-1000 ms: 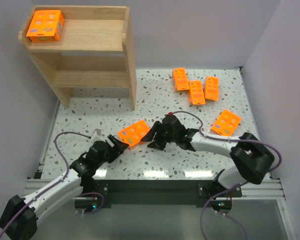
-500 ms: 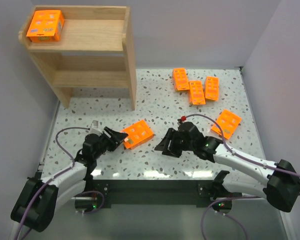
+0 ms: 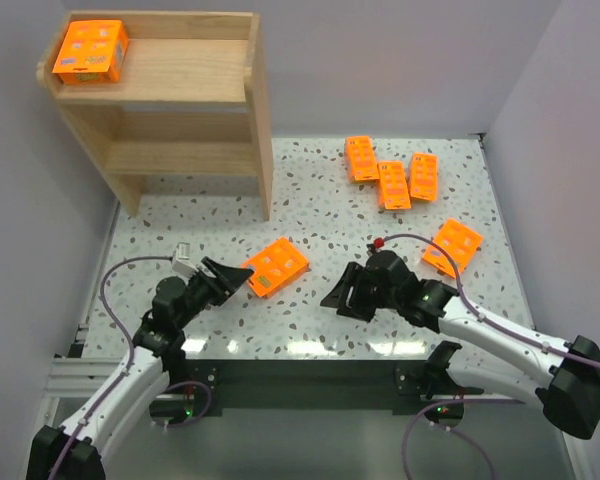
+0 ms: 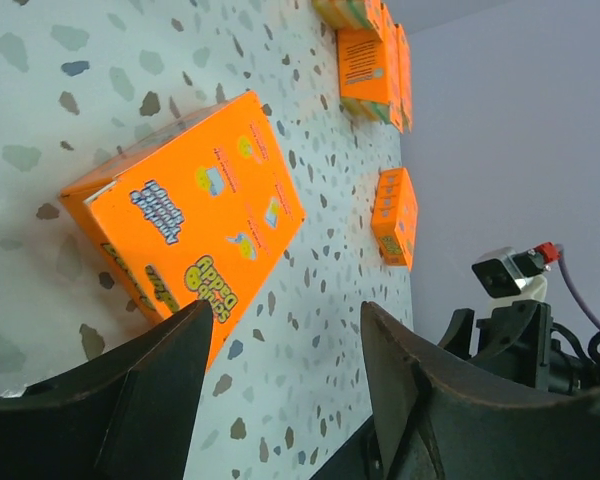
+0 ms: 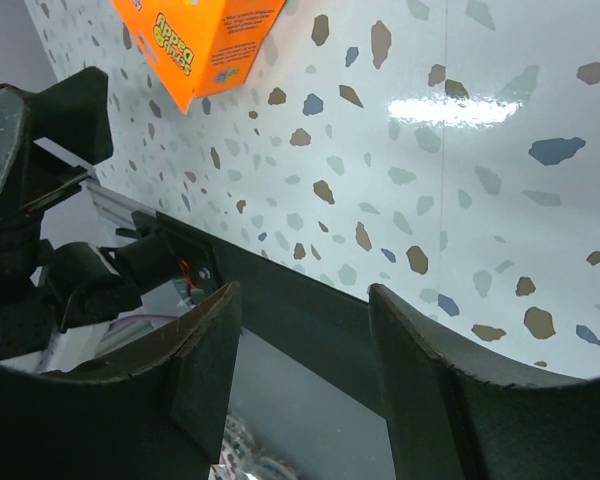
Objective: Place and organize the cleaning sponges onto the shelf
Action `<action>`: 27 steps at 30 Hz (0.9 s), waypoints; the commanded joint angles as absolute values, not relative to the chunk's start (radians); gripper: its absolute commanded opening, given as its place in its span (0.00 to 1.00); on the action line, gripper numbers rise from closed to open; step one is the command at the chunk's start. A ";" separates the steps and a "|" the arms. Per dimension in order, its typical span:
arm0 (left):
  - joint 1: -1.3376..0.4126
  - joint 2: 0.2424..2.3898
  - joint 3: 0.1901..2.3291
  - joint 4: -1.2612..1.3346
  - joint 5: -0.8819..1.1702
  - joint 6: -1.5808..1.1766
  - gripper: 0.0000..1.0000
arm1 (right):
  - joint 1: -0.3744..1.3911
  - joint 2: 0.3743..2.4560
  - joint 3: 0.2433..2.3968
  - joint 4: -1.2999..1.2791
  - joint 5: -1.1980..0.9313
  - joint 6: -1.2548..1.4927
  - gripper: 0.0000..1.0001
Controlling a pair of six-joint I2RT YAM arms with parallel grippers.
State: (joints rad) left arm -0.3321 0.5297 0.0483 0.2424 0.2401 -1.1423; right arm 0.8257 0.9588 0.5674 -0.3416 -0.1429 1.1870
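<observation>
One of the cleaning sponges [image 3: 274, 266] lies flat on the table, an orange pack also in the left wrist view [image 4: 185, 220] and the right wrist view [image 5: 200, 40]. My left gripper [image 3: 234, 282] [image 4: 285, 330] is open, its tips just short of the pack's near-left edge. My right gripper [image 3: 338, 290] [image 5: 305, 300] is open and empty, a little to the right of that pack. Another pack [image 3: 90, 50] sits on the top tier of the wooden shelf [image 3: 250, 90]. Three packs [image 3: 393, 184] lie together at the back right, and one [image 3: 452, 246] lies alone at the right.
The shelf stands at the back left on the speckled table [image 3: 200, 215]. Grey walls close in the left, back and right sides. The black rail [image 3: 310, 375] at the table's near edge shows under my right fingers [image 5: 180, 390].
My right gripper has drawn back from the middle pack to the right. The pack now lies flat on the table. My left arm has risen slightly.
</observation>
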 commanded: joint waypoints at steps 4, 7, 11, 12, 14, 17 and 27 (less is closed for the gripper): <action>-0.324 0.546 0.029 0.023 0.189 -1.138 0.66 | 0.819 0.974 0.574 -0.345 -0.120 1.166 0.58; -0.324 0.612 0.017 0.121 0.190 -1.152 0.67 | 0.821 0.992 0.594 -0.347 -0.121 1.151 0.58; -0.324 0.713 0.032 0.250 0.189 -1.147 0.67 | 0.818 1.028 0.607 -0.341 -0.124 1.137 0.59; -0.324 0.773 0.034 0.306 0.193 -1.152 0.67 | 0.818 1.034 0.607 -0.334 -0.129 1.137 0.59; -0.324 0.842 0.044 0.369 0.213 -1.154 0.67 | 0.816 1.045 0.604 -0.324 -0.130 1.138 0.59; -0.325 0.969 0.057 0.472 0.233 -1.163 0.66 | 0.816 1.058 0.604 -0.314 -0.133 1.134 0.59; -0.325 1.141 0.104 0.698 0.250 -1.192 0.54 | 0.804 1.081 0.612 -0.313 -0.135 1.118 0.56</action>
